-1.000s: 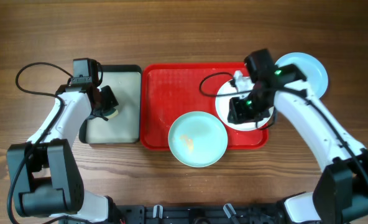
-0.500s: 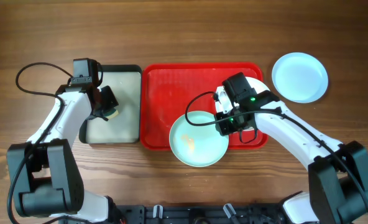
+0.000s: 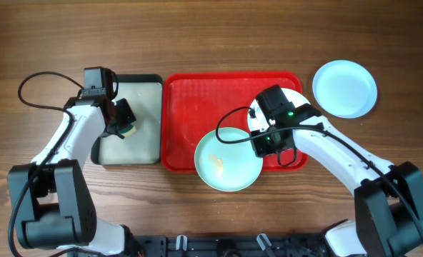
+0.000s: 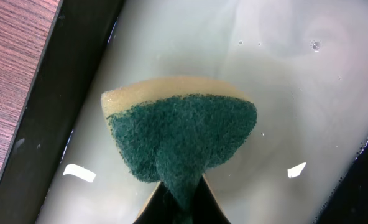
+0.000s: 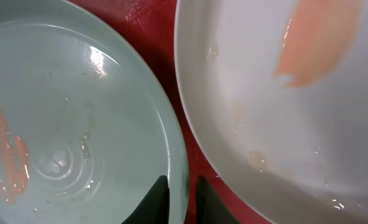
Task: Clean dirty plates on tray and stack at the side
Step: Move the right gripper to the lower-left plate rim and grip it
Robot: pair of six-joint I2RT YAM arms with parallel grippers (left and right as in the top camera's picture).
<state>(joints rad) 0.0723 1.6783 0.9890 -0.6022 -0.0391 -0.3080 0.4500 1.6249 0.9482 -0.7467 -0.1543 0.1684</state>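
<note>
The red tray (image 3: 197, 107) holds a pale turquoise plate (image 3: 222, 160) with a yellowish-orange smear, overhanging the tray's front edge. A white plate (image 3: 297, 100) with an orange smear lies at the tray's right, partly under my right arm. A second turquoise plate (image 3: 345, 88) lies on the table at the far right. My right gripper (image 3: 263, 146) straddles the smeared turquoise plate's right rim. In the right wrist view the fingers (image 5: 183, 199) are closing on that plate (image 5: 78, 112), beside the white plate (image 5: 283, 124). My left gripper (image 4: 178, 208) is shut on a green-and-yellow sponge (image 4: 184, 134).
A smaller black-rimmed tray (image 3: 143, 80) with a wet pale inside stands left of the red tray. The sponge hangs over it (image 4: 66, 93). Bare wooden table lies behind and in front of the trays.
My right arm has moved left and back toward me, off the white plate to the smeared turquoise plate's right rim, then held there. The left arm has not moved.
</note>
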